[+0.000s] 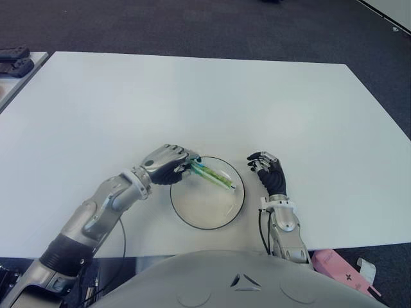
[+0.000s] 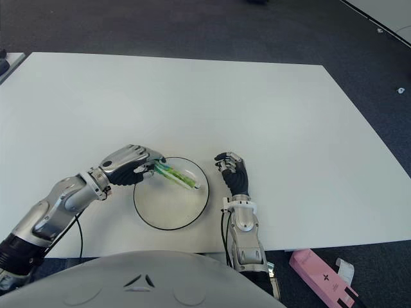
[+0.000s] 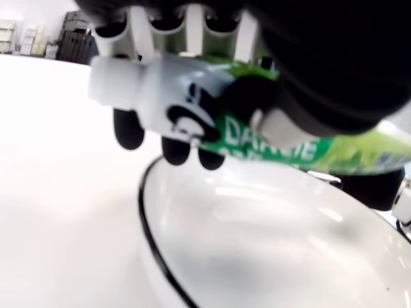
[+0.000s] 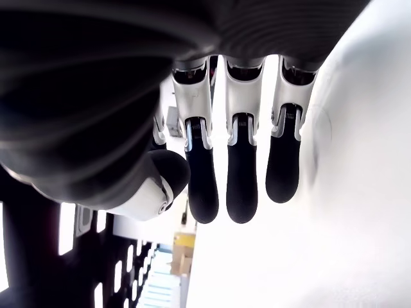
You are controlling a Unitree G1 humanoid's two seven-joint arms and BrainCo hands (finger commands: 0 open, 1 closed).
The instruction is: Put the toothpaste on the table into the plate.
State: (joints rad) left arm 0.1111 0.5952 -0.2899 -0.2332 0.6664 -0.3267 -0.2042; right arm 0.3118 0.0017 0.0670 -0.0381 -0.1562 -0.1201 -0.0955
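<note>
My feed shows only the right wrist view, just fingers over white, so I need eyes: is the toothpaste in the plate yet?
Observer: Not released. The left hand grips the toothpaste over the plate.
Operator: Which end is gripped?
Observer: The cap end; the left wrist view shows the white cap sticking out past the fingers.
Operator: Where is my right hand?
Observer: The right hand is just right of the plate, holding nothing.

We counted one toothpaste (image 1: 212, 175) tube, one plate (image 1: 192, 215) and one white tabletop (image 1: 192, 102). There were two robot hands, the left hand (image 1: 168, 163) and the right hand (image 1: 268, 170), and one pink box (image 2: 321, 277).
</note>
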